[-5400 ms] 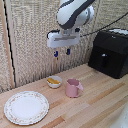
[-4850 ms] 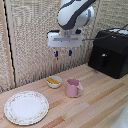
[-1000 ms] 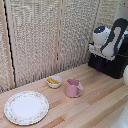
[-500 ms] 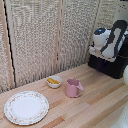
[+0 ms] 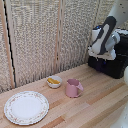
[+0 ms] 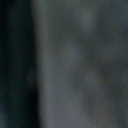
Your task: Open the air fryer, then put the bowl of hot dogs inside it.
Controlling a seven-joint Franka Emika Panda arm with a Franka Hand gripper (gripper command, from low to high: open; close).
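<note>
The black air fryer (image 5: 119, 66) stands on the wooden table at the exterior view's right. The white arm hangs right in front of it, and my gripper (image 5: 102, 53) is pressed up against the fryer's front. Its fingers and the handle are hidden behind the wrist block, so the jaws cannot be read. The wrist view is only a dark grey blur, very close to a surface. The small cream bowl (image 5: 53, 82) with the yellow-orange hot dogs (image 5: 53, 79) sits well to the left of the gripper, untouched.
A pink cup (image 5: 73, 88) stands just right of the bowl, between it and the fryer. A large patterned-rim plate (image 5: 26, 107) lies at the front left. A woven screen wall runs behind the table.
The arm has travelled from above the bowl and cup across to the air fryer's front. Over the last second it has tilted and turned. Bowl, cup and plate stay put.
</note>
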